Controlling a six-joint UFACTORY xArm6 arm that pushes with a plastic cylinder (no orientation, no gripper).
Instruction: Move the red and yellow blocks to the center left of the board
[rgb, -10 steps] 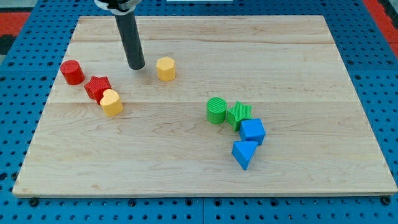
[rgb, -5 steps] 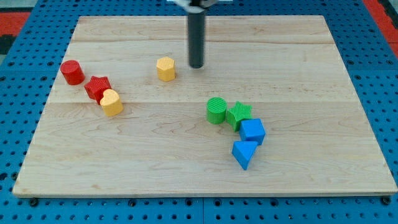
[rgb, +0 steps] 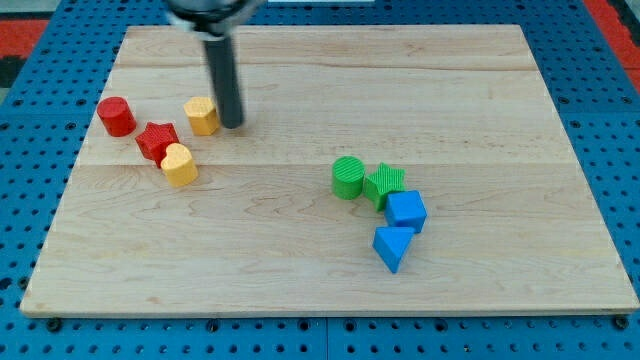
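While my tip (rgb: 232, 124) sits pressed against the right side of the yellow hexagonal block (rgb: 202, 116), that block is already over in the left part of the table (rgb: 480, 90), closer to the top edge than the bottom one. No jaws on this rig, just the straight rod, so nothing is spread, pressed together or pinching anything.

Rest of the task stuff: the red cylinder (rgb: 116, 117) is near the left edge, the red star block (rgb: 157, 141) is just below and right of it, and the rounded yellow block (rgb: 180, 165) is touching the star's lower right. The hex block is just above and right of the star, apart from it by a small gap. So all four are bunched up on the left side, a bit above the middle.

The green cylinder (rgb: 348, 177), green star block (rgb: 384, 185), blue cube (rgb: 406, 211) and blue triangular block (rgb: 392, 247) are clustered right of centre, well apart from all this, so no worries there.

My read: this is the step of herding the last yellow one into the group, and it's nearly done. Next move probably wants a short push further left and slightly toward the bottom edge, gently, so the hex doesn't knock the star or cylinder off toward the left edge.
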